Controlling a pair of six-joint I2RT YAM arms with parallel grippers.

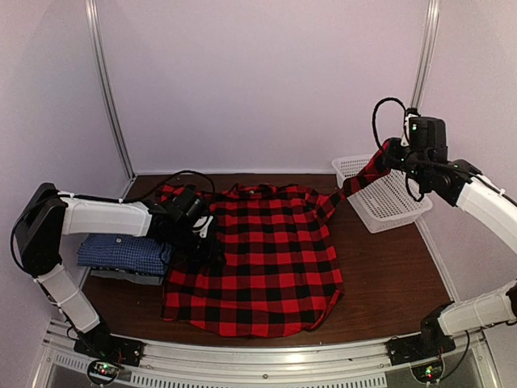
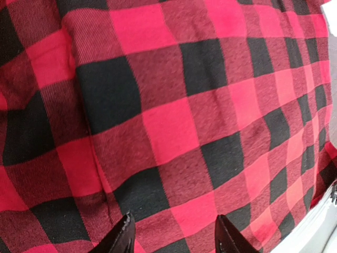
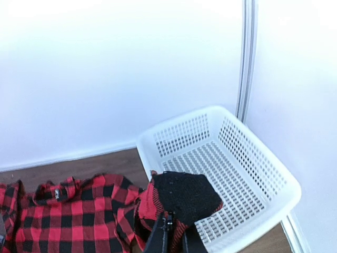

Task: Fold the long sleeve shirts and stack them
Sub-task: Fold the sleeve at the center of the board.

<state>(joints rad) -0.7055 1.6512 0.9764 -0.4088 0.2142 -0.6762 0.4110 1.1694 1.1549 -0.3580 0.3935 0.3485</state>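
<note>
The red-and-black plaid shirt (image 1: pixel 271 259) lies spread flat on the table, collar toward the back. My right gripper (image 1: pixel 386 158) is shut on the cuff of its right sleeve (image 3: pixel 181 197) and holds the sleeve stretched up and out over the basket. My left gripper (image 1: pixel 208 230) is open, its fingertips (image 2: pixel 122 234) just above the plaid cloth (image 2: pixel 174 121) at the shirt's left side. A folded blue fine-checked shirt (image 1: pixel 121 252) lies at the left on a grey one (image 1: pixel 137 277).
A white mesh basket (image 1: pixel 380 194) stands at the back right, also in the right wrist view (image 3: pixel 231 163). Brown table (image 1: pixel 388 275) shows to the right of the shirt. White walls close in the back and sides.
</note>
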